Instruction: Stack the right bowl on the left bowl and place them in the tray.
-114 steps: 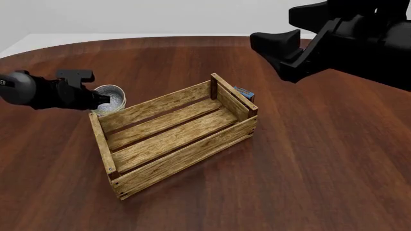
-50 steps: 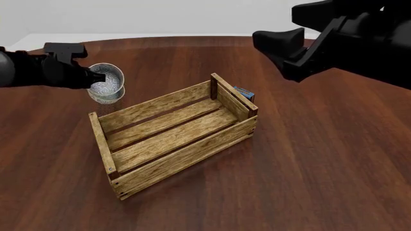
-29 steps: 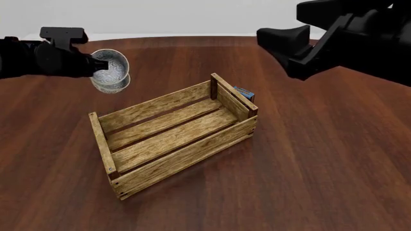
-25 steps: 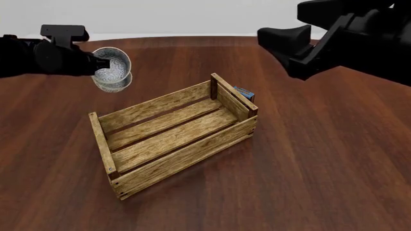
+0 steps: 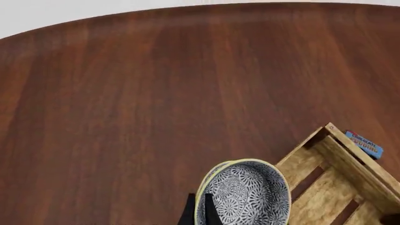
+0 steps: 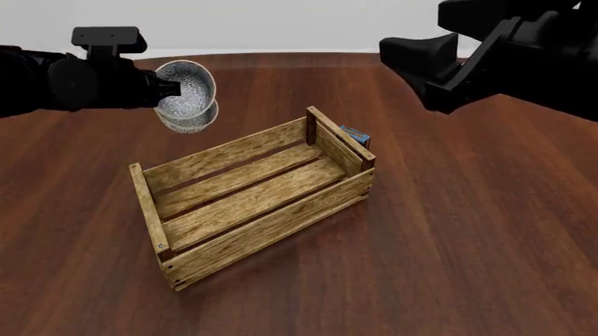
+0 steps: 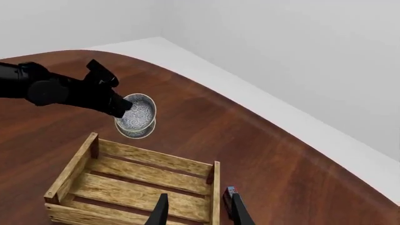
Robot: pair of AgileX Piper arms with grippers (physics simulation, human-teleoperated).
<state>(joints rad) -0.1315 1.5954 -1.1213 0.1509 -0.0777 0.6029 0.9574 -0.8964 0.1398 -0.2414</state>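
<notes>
The left gripper (image 6: 167, 88) pinches the rim of the two stacked bowls (image 6: 187, 96), held in the air beyond the tray (image 6: 252, 192). The right gripper (image 7: 198, 209) fingers are spread, holding nothing.

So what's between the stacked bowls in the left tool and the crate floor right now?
Nothing: the stacked bowls hang beyond the crate far wall, over bare table, as the front view shows.

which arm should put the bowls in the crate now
Left. Its gripper already holds the stacked bowls in the air just beyond the crate. The right gripper is open and holds nothing, over the crate's other end.
</notes>
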